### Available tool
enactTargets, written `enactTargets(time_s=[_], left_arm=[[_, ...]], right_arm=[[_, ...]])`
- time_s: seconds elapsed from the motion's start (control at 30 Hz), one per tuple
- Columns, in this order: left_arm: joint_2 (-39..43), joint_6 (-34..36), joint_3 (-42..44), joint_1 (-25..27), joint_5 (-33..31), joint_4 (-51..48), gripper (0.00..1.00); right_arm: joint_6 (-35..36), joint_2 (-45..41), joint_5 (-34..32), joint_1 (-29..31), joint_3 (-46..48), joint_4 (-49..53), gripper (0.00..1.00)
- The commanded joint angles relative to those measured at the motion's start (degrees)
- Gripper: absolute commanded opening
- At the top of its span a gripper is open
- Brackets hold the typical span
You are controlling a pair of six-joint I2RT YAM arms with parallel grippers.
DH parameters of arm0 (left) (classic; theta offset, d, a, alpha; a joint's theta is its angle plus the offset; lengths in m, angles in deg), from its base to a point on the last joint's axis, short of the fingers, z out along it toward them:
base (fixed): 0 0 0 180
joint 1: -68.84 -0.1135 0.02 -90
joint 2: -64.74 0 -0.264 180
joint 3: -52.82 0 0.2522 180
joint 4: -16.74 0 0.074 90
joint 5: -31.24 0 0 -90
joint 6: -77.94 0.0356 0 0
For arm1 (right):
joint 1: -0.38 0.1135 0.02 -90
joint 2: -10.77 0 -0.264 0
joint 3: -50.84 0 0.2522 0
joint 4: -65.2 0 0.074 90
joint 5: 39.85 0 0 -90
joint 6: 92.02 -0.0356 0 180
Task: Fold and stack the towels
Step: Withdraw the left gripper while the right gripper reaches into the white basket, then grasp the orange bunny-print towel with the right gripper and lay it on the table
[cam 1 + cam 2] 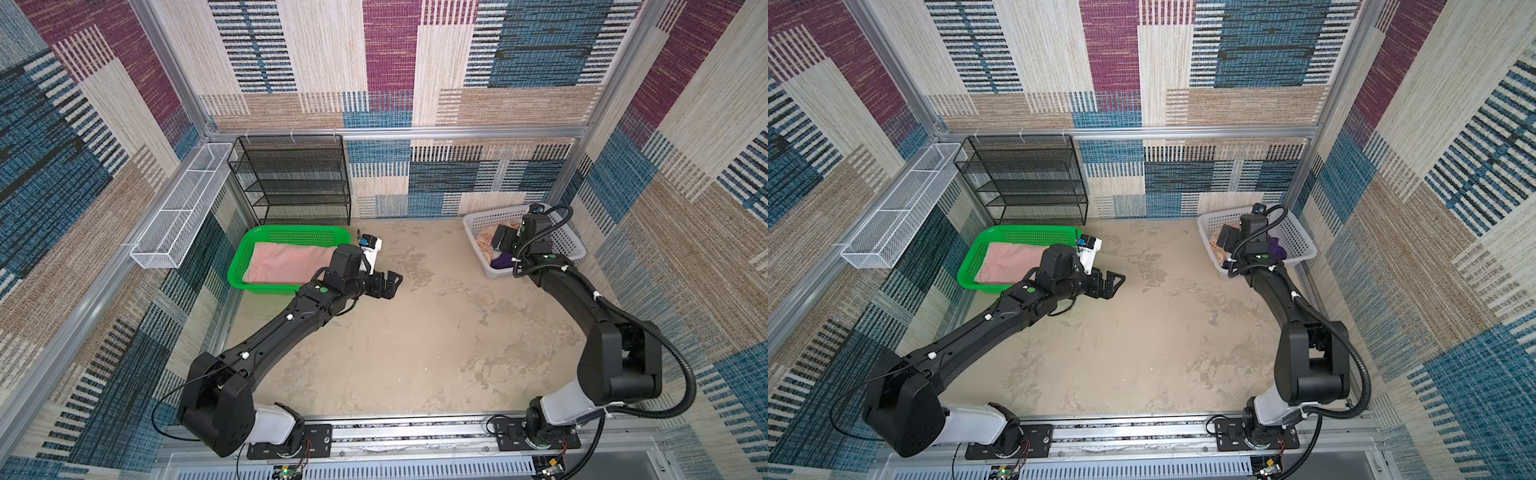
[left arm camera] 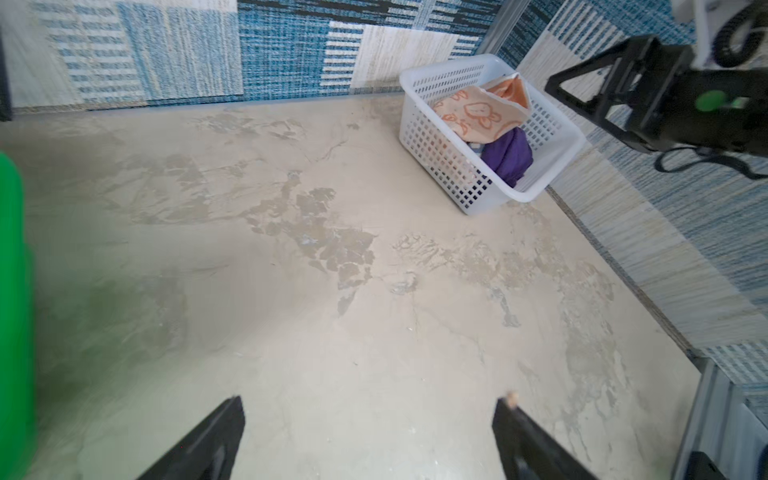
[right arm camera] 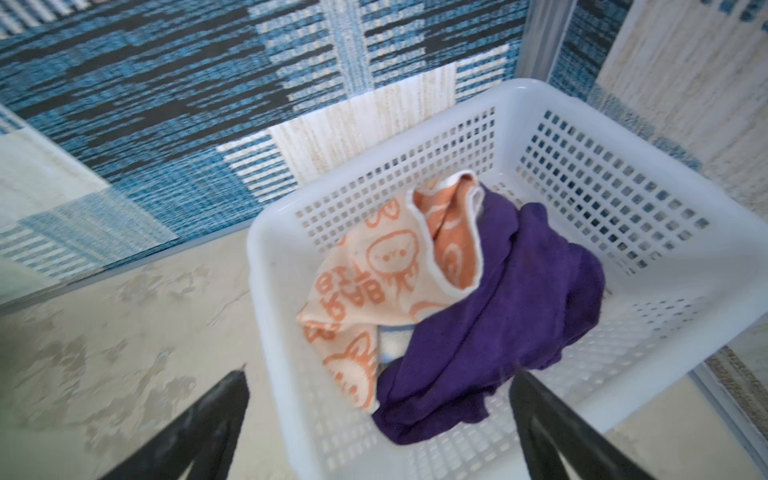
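Right wrist view shows the right gripper (image 3: pixel 381 372) with its two fingers spread wide and nothing between them, one finger over the table (image 3: pixel 124 332) and the other over the white basket (image 3: pixel 623 137), held above the cloths and not touching them. Inside the basket the cream towel with orange cartoon faces (image 3: pixel 374 270) lies crumpled against the dark purple towel (image 3: pixel 498 316), the two touching, and a scrap of white-and-blue cloth (image 3: pixel 395 345) peeps out beneath them. The purple towel is the nearer to the fingertips, just ahead of them. In both top views the pink towel (image 1: pixel 282 264) lies flat in the green basket (image 1: pixel 291 232), in front of the black mesh shelf (image 1: pixel 291 178). The left gripper (image 1: pixel 392 284), fingers likewise spread and empty, hangs over bare table just beside the green basket, past the pink towel's end
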Motion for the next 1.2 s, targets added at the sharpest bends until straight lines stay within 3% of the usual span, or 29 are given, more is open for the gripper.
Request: enactTargets(time_s=[0.0,0.23,0.37,0.47,0.6,0.63,0.7,0.93,1.17], left_arm=[[-2.27,-0.71,-1.10,1.78,0.11,1.47,0.97],[-7.37,0.86,-4.07,4.60,-1.22,-1.24,0.93],[-8.52,1.02,-4.27,4.98,-1.48,-1.38,0.93],[-8.98,1.42,-4.27,5.14,-2.07,-2.25,0.92],[-9.16,0.83,-3.41,5.22,-3.15,-2.42,0.93],[-9.14,0.53,-3.03,5.22,-3.09,-2.13,0.94],[-9.31,-0.23,-2.22,5.23,-2.83,-1.06,0.99],[-10.00,-0.16,-2.16,5.49,-3.68,-1.24,0.99],[-10.62,1.10,-3.60,5.62,-2.34,-2.49,0.90]], right_arm=[[-2.08,4.11,2.18,-2.85,-3.72,0.37,0.99],[-3.21,14.81,5.56,-5.64,-12.59,2.55,0.93],[-3.96,19.36,7.99,-6.53,-15.49,3.39,0.79],[-4.17,21.51,8.62,-6.65,-16.87,4.14,0.59],[-3.27,20.37,10.84,-6.67,-15.29,2.03,0.09],[-2.92,19.27,11.27,-6.71,-14.24,1.09,0.01],[-2.00,16.89,12.13,-6.63,-12.03,-0.47,0.00],[2.08,3.21,16.96,-6.53,-4.39,-3.99,0.00],[5.35,-9.57,25.28,-5.32,-2.33,-1.30,0.00]])
